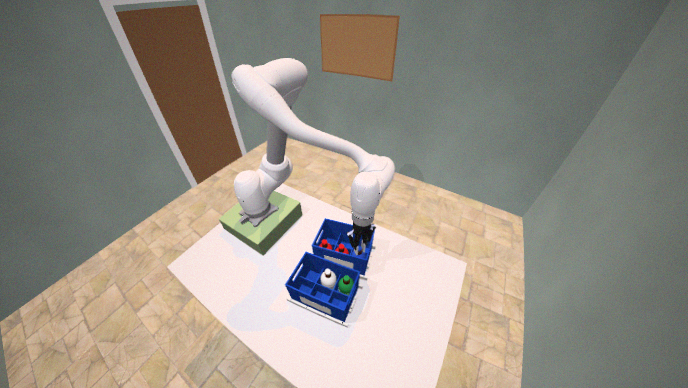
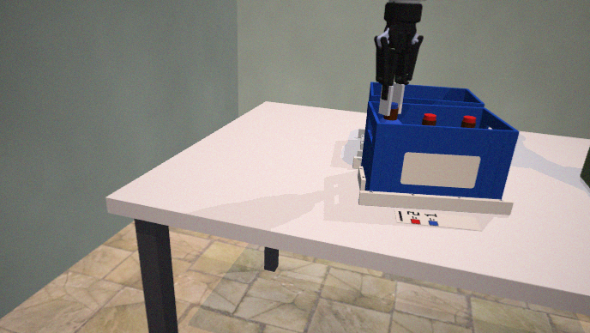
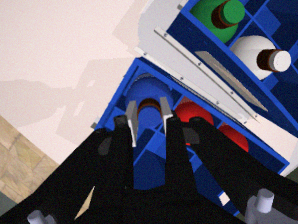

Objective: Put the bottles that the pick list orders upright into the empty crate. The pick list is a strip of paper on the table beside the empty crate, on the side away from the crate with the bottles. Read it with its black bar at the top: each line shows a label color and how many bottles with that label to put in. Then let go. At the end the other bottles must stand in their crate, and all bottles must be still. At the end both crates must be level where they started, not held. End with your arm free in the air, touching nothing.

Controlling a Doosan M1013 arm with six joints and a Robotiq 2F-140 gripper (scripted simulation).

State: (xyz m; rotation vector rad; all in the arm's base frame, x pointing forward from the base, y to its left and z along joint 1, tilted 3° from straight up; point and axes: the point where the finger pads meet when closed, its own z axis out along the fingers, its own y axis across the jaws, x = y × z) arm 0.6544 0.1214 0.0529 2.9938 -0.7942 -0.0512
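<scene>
My gripper [image 2: 391,108] is shut on the brown neck of a blue-labelled bottle [image 3: 149,106], which stands low in a corner cell of the crate [image 2: 437,156] nearest the pick list. Only the neck of the blue-labelled bottle [image 2: 391,115] shows above the rim. Two red-capped bottles [image 2: 430,118] [image 2: 468,121] stand upright in the same crate. The pick list [image 2: 437,219] lies in front of this crate and shows a red mark with 2 and a blue mark with 1. The other crate [image 1: 322,286] holds a white bottle [image 1: 328,278] and a green bottle [image 1: 345,284], both upright.
The two blue crates stand side by side, each against white stop rails [image 2: 433,202]. The arm's green base block [image 1: 261,220] sits at the far corner of the table. The table edge [image 2: 300,245] runs close to the pick list.
</scene>
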